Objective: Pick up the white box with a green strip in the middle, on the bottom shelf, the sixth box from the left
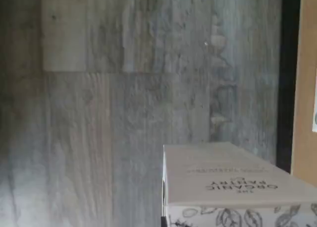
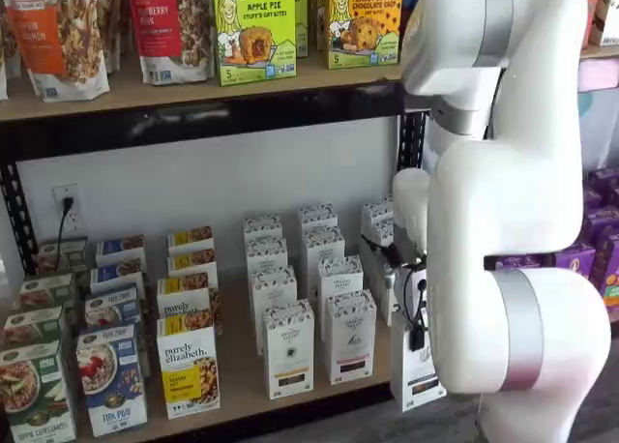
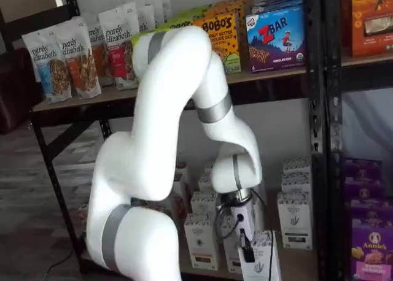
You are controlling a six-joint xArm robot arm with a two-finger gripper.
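My gripper (image 2: 417,339) is shut on the white box (image 2: 418,373), a tall narrow carton with a speckled top band and a dark strip low on its front. The box hangs just in front of the bottom shelf (image 2: 242,390), past its front edge at the right end. In a shelf view one black finger (image 3: 245,254) lies against the box's (image 3: 263,264) upper left side. The wrist view shows a side of the box with printed lettering, and grey wood-look floor (image 1: 124,113) below it. My white arm hides the shelf space behind the box.
Rows of like white cartons (image 2: 288,351) stand on the shelf left of the held box, one with a pinkish strip (image 2: 350,339). Yellow and blue boxes (image 2: 187,366) stand further left. A black rack post (image 3: 316,109) and purple boxes (image 2: 604,232) are on the right.
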